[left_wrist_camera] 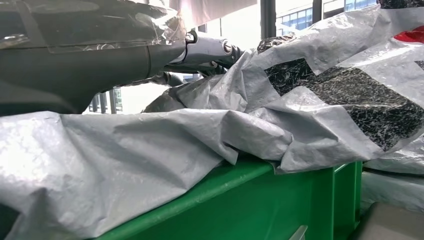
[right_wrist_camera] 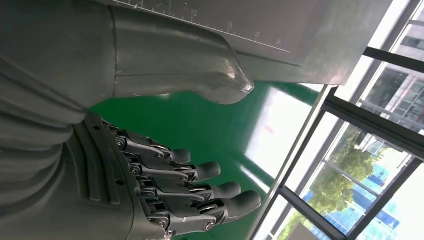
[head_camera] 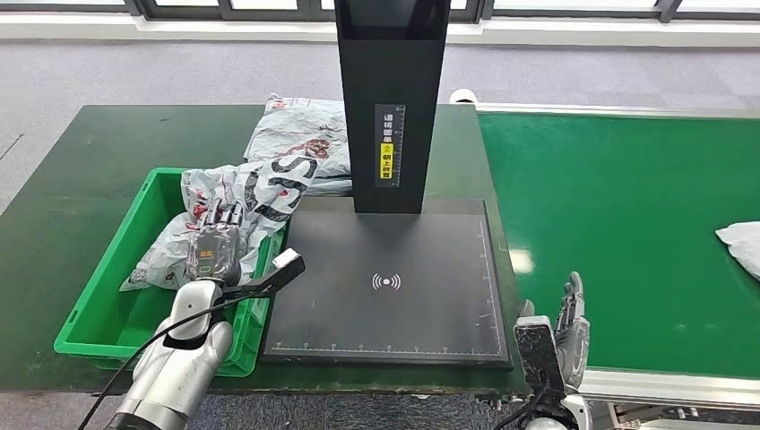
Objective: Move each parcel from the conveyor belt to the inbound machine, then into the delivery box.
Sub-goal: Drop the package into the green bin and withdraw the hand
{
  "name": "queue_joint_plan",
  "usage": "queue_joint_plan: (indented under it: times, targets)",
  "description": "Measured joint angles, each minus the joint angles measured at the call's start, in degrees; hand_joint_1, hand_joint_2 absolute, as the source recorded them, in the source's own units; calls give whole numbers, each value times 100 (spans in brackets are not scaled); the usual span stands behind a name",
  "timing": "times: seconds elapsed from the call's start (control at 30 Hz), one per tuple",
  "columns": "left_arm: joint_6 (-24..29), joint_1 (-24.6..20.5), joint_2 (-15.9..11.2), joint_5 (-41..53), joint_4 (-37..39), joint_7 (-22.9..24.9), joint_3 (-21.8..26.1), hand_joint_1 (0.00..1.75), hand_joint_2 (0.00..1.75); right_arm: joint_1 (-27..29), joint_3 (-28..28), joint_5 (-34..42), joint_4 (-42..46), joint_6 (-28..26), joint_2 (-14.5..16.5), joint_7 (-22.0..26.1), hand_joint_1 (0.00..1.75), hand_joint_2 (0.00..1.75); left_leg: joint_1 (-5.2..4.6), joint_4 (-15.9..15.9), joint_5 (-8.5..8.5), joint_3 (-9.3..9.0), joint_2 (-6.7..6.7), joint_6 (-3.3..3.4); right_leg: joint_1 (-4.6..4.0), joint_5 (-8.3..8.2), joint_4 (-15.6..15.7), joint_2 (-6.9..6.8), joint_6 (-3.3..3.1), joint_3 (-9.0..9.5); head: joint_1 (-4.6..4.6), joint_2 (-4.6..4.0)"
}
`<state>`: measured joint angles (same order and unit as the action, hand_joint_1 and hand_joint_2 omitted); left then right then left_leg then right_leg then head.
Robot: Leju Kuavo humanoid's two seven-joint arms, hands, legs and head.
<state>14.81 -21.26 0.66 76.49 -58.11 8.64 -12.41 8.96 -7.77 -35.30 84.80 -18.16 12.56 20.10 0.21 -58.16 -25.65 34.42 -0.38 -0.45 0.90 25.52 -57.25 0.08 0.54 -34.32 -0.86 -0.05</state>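
A crumpled grey parcel (head_camera: 235, 199) with black and red print lies in the green delivery box (head_camera: 99, 305), draped over its right rim (left_wrist_camera: 240, 200). My left hand (head_camera: 215, 244) hovers over that parcel (left_wrist_camera: 200, 130) with fingers stretched out; in the left wrist view a gap shows under the thumb (left_wrist_camera: 100, 55). My right hand (head_camera: 566, 330) stands empty with straight, spread fingers (right_wrist_camera: 200, 190) between the inbound machine's black plate (head_camera: 385, 282) and the green conveyor belt (head_camera: 627, 224). Another grey parcel (head_camera: 740, 247) lies on the belt at the far right edge.
The machine's black column (head_camera: 392, 98) rises behind the plate. One more grey parcel (head_camera: 300, 134) lies on the dark green table (head_camera: 63, 179) behind the box. A black cable runs along my left forearm.
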Motion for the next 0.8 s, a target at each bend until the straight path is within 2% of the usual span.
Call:
queue_joint_plan:
  times: [0.8]
  targets:
    - [-3,-50,46,-1,99,-1,29,0,175,6,-56,-8,41,0,27,1,0,175,-3,0,1,-3,-4,2,4,0,0,-8,1,6,0,0]
